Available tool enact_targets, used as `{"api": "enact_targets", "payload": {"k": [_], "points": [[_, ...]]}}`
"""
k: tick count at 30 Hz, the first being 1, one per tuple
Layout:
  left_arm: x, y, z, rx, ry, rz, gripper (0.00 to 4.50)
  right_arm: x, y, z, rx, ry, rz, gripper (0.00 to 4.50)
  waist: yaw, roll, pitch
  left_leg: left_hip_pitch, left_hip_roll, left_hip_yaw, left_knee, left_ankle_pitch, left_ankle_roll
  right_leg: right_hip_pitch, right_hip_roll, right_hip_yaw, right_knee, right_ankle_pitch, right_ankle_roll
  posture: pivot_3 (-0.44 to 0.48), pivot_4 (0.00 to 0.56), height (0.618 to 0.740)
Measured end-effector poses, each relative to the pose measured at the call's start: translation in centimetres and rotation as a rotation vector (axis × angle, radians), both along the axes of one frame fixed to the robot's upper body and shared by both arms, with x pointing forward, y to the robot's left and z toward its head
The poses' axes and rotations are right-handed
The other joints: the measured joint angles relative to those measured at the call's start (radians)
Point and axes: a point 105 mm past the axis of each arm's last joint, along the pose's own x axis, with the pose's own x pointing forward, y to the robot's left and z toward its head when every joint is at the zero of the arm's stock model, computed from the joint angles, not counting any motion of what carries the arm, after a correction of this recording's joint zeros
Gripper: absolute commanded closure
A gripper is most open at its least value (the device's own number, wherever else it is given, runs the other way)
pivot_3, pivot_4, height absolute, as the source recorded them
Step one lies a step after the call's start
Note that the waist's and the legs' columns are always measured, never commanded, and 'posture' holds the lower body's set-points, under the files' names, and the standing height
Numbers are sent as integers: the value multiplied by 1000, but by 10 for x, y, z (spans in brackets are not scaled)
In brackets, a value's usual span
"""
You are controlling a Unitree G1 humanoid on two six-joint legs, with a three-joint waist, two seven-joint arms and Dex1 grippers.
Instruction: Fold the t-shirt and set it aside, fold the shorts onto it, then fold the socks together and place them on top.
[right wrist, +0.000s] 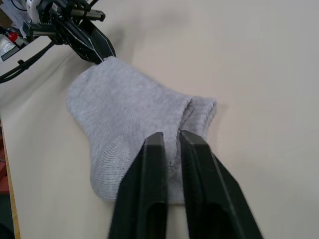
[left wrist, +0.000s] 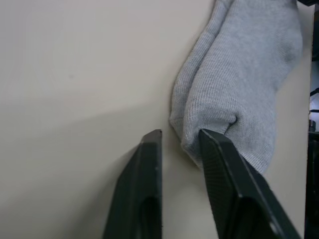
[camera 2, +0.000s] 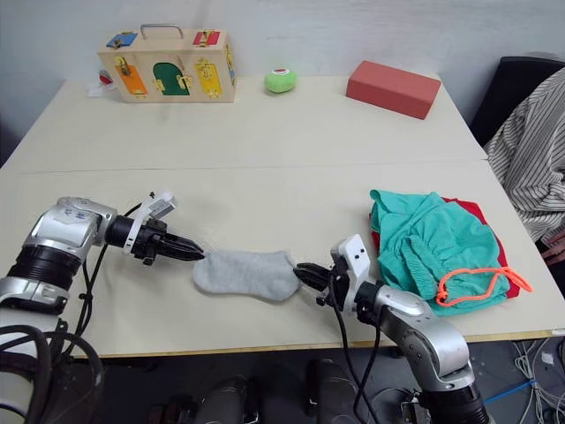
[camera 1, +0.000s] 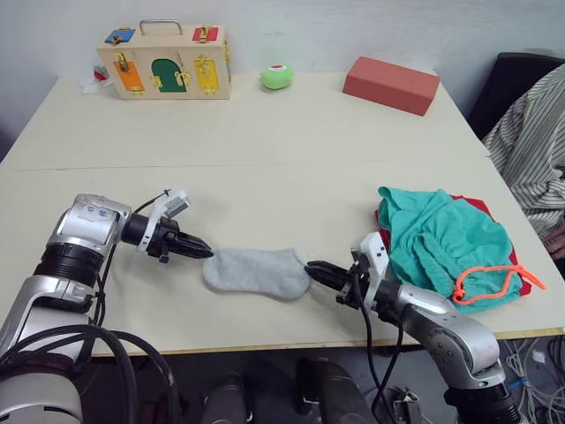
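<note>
The light grey socks (camera 1: 256, 271) lie flat, one on the other, near the table's front middle. My left gripper (camera 1: 205, 250) is at their left end; in the left wrist view it is (left wrist: 180, 133) slightly open, one finger against the cloth edge (left wrist: 249, 74). At their right end my right gripper (camera 1: 311, 269) is nearly closed over the cuff (right wrist: 172, 135), with sock cloth in the narrow gap. On the right the teal-green shorts (camera 1: 437, 238) lie bunched on the red t-shirt (camera 1: 481, 208), which peeks out beneath them.
At the table's far edge stand a wooden latch box (camera 1: 163, 62), a small green toy (camera 1: 276, 78) and a red block (camera 1: 391, 84). A person's striped sleeve (camera 1: 534, 141) is beyond the right edge. A seam (camera 1: 265, 165) runs across the table.
</note>
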Motion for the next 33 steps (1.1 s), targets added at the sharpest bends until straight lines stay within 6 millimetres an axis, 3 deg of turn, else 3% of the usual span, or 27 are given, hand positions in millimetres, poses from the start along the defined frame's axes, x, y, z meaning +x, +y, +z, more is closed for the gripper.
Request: {"api": "enact_targets", "payload": {"k": [3, 6, 8, 10, 11, 16, 18, 19, 23, 27, 33], "points": [[-5, 0, 6, -48, -92, -1, 1421, 6, -10, 9, -29, -92, -44, 1929, 0, 0, 0, 0, 0, 0, 0, 0, 0, 0, -1, 0, 0, 0, 0, 0, 150, 740], [-16, -1, 17, -115, -169, -4, 1410, 4, -17, 18, -83, -180, -22, 938, 0, 0, 0, 1, 0, 0, 0, 0, 0, 1, -1, 0, 0, 0, 0, 0, 150, 740], [-26, -4, 26, -159, -221, -20, 1410, -4, -10, 21, -93, -206, 49, 1116, -1, 0, 0, 2, 0, 0, 0, 0, 0, 2, -1, 0, 1, 0, 1, 0, 150, 740], [-38, -10, 30, -181, -273, -54, 1806, -15, 5, 20, -93, -209, 143, 1606, -2, 0, 0, 4, 0, 0, -1, 0, 0, 3, -1, 1, 1, -1, 0, 0, 150, 740], [-42, -14, 29, -187, -307, -67, 2017, -20, 13, 17, -95, -204, 182, 2054, -1, 0, 0, 5, 0, 0, -1, 0, 0, 3, -1, 1, 2, -1, 0, 0, 150, 740], [-56, -46, 0, -245, -416, -68, 3551, -21, 49, -2, -111, -209, 237, 3698, 1, -1, 0, 5, -1, -1, 0, 0, 0, 4, -2, 2, 3, -1, 1, 0, 150, 740], [-50, -56, -5, -248, -501, -27, 4238, -15, 57, -5, -121, -220, 215, 4440, 4, -1, -1, 5, -1, -1, 1, 0, 0, 4, -3, 1, 4, -1, 0, 0, 150, 740], [-47, -60, -6, -257, -528, -5, 4489, -14, 60, -7, -136, -226, 219, 4500, 5, -1, -1, 5, -2, -1, 1, 0, 0, 4, -3, 1, 4, -1, 1, 0, 150, 740], [-42, -66, -30, -198, -538, 81, 4489, -8, 63, -31, -233, -228, 219, 4500, 2, -2, -1, 5, -2, -1, 0, -1, 1, 4, -3, 1, 3, -1, 1, 0, 150, 740], [-34, -65, -42, -157, -557, 148, 4489, 1, 62, -31, -249, -268, 186, 4500, 1, -2, -1, 6, -1, -2, 0, -1, 1, 5, -3, 0, 4, -1, 1, 0, 150, 740], [-31, -64, -46, -160, -580, 168, 4489, 24, 29, -29, -267, -295, 55, 4500, 1, -2, -2, 7, -1, -2, 0, -1, 1, 6, -3, 0, 4, -1, 1, 0, 150, 740]]}}
